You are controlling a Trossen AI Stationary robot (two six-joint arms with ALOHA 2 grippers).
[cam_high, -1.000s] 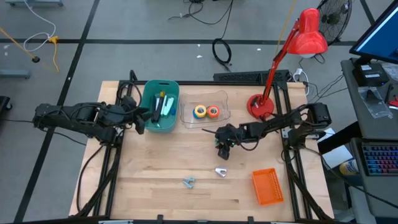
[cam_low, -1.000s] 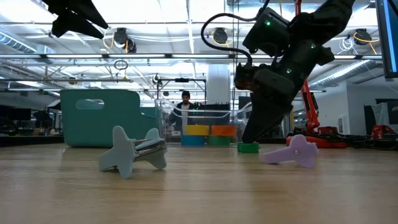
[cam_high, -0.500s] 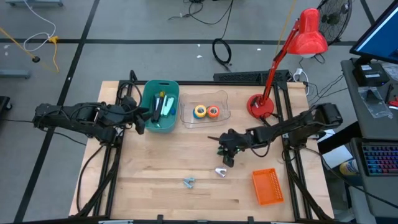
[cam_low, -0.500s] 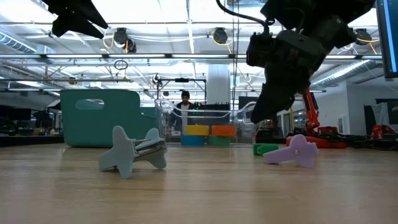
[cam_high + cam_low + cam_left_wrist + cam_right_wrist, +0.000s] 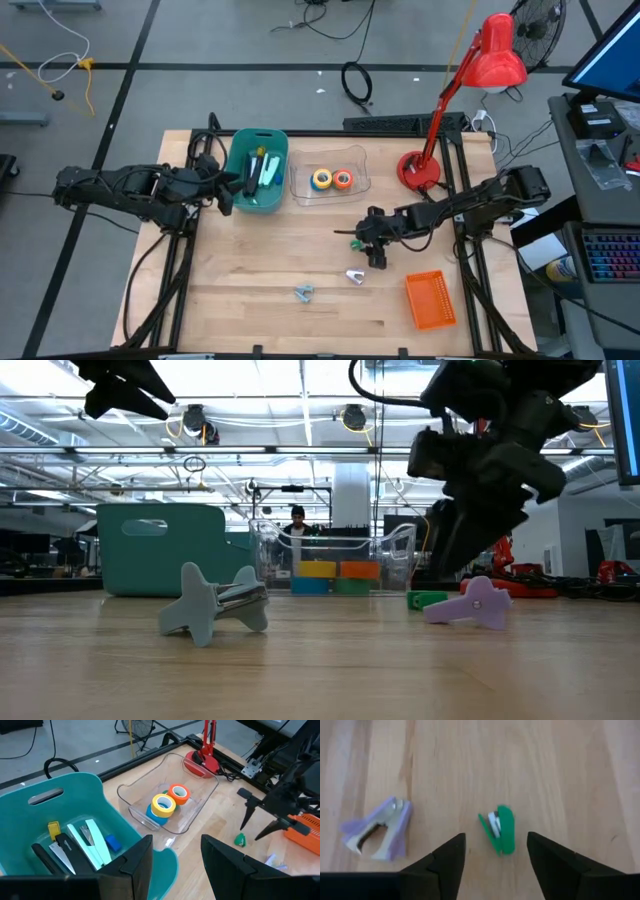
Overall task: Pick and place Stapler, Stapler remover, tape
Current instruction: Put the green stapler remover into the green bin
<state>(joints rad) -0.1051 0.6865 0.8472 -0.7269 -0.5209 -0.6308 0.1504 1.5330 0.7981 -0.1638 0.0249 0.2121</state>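
A small green stapler (image 5: 499,830) lies flat on the wooden table (image 5: 260,260), also seen in the high view (image 5: 354,243). My right gripper (image 5: 496,838) hangs open just above it, one finger on each side, touching nothing. A purple stapler remover (image 5: 377,827) lies close by, and a grey-blue stapler remover (image 5: 304,292) nearer the front edge. Yellow (image 5: 163,804), orange (image 5: 179,793) and blue (image 5: 156,815) tape rolls sit in the clear tray (image 5: 330,178). My left gripper (image 5: 228,190) waits open beside the teal bin (image 5: 258,170).
The teal bin holds several desk tools. An orange basket (image 5: 430,300) stands at the near right, a red desk lamp (image 5: 420,170) at the far right. A person shows in the room beyond the table (image 5: 297,520). Bare wood lies along the near left.
My right gripper has risen off the table and drawn toward the near right, rolling a little and opening wider. The green stapler, which lay at its fingertips, has slid a short way toward the table's right edge and now lies free.
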